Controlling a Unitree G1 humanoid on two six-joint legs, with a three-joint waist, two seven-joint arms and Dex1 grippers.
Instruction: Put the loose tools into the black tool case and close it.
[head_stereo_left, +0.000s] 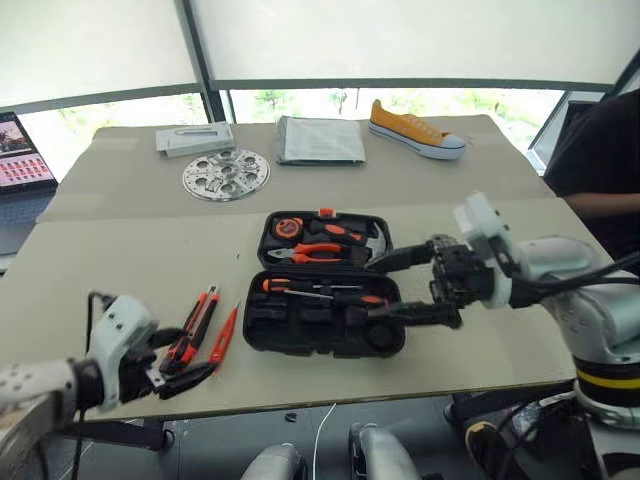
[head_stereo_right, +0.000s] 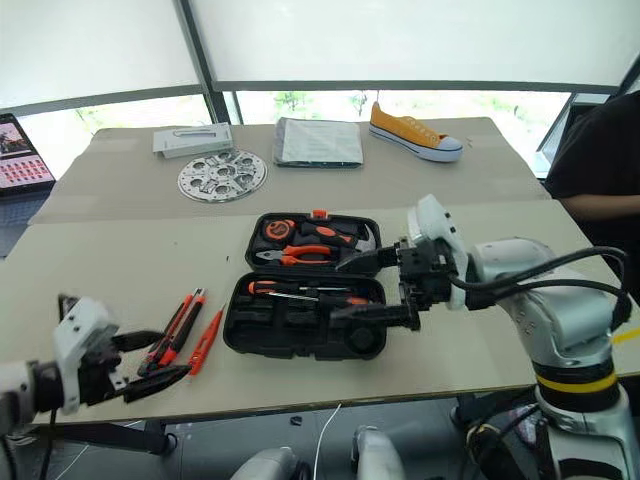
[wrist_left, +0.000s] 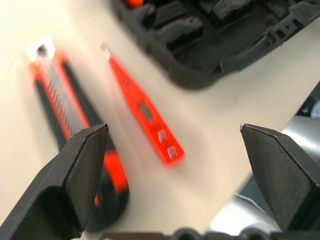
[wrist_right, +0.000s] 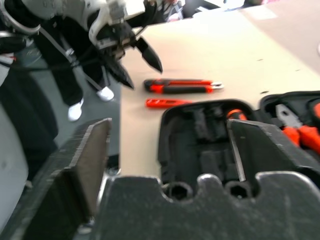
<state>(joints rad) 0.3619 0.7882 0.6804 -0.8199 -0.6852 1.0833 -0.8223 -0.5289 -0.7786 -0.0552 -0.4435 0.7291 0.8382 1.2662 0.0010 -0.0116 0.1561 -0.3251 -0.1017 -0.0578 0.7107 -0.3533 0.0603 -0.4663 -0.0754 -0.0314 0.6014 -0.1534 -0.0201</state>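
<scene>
- The black moulded plastic tool case (head_stereo_left: 322, 285) lies open in the middle of the beige table (head_stereo_left: 120, 270), with two orange-and-black screwdrivers (head_stereo_left: 325, 291) in its near half.
- The orange-black utility knife (head_stereo_left: 193, 328) and slim orange tester screwdriver (head_stereo_left: 224, 334) lie on the table just left of the case.
- The left gripper (head_stereo_left: 183, 368) hangs spread and empty near the knife.
- The right gripper (head_stereo_left: 418, 285), fingers wide apart and empty, hovers over the case's right end.
</scene>
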